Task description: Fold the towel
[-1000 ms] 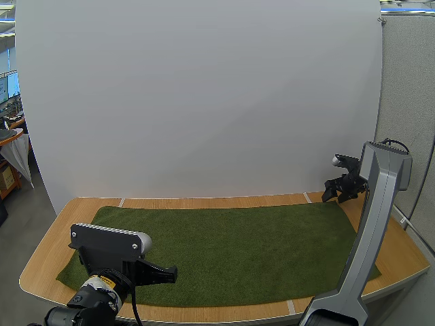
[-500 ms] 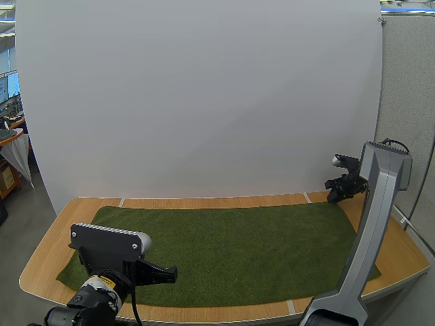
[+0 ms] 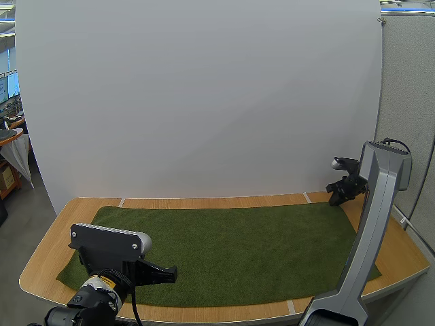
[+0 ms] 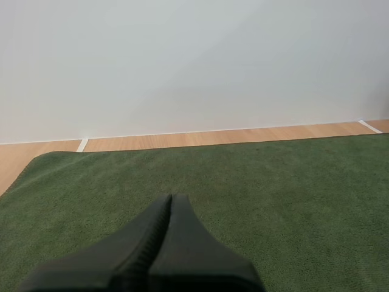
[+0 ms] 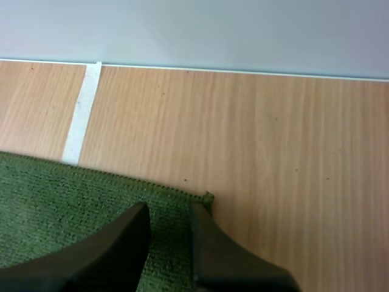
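A dark green towel [image 3: 224, 244] lies spread flat over the wooden table [image 3: 204, 202]. My right gripper [image 3: 334, 197] is down at the towel's far right corner. In the right wrist view its two fingers stand a little apart, and flat green towel [image 5: 61, 188] shows in the gap of the right gripper [image 5: 169, 207], just short of the corner tip [image 5: 208, 196]. My left gripper [image 3: 173, 274] hovers low over the near left part of the towel. Seen from the left wrist, the left gripper [image 4: 170, 198] is one closed dark wedge above the towel [image 4: 273, 182].
Bare wood borders the towel on every side, with white tape marks [image 5: 82, 109] on the far strip. A white backdrop wall [image 3: 204, 102] rises right behind the table. The right arm's grey link [image 3: 370, 231] stands over the towel's right edge.
The right gripper's fingers have drawn much closer together and it has settled slightly lower at the far right corner. The left arm and the towel have not moved.
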Controlling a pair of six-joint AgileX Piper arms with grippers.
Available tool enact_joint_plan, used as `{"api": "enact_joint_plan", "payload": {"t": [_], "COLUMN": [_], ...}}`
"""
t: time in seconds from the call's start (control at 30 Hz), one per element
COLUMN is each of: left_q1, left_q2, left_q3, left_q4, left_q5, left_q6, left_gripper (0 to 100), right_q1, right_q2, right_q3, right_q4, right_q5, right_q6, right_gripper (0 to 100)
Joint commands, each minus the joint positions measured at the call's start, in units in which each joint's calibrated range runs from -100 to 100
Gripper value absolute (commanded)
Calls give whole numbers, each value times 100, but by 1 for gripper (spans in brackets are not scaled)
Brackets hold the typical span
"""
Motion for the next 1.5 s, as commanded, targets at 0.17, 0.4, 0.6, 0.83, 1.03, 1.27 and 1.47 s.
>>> {"api": "enact_joint_plan", "payload": {"t": [0.17,0.4,0.6,0.83,1.03,1.27,1.47], "left_q1": [-18,-18,-18,-18,-18,-18,-18], "left_q2": [-22,-22,-22,-22,-22,-22,-22], "left_q3": [0,0,0,0,0,0,0], "left_q4": [1,1,1,1,1,1,1], "left_q5": [-47,-47,-47,-47,-47,-47,-47], "left_q6": [-39,-39,-39,-39,-39,-39,-39], "left_gripper": [0,0,0,0,0,0,0], "right_q1": [5,5,-17,-17,-17,-17,-17], "right_q2": [-62,-410,-368,21,54,54,54], "right_q3": [-17,-17,-17,30,30,30,30], "right_q4": [0,31,6,243,366,773,775], "right_q5": [-175,-175,-140,28,56,718,718], "right_q6": [-10,-45,-45,-62,-177,-322,-345], "right_gripper": [41,100,100,100,100,100,100]}}
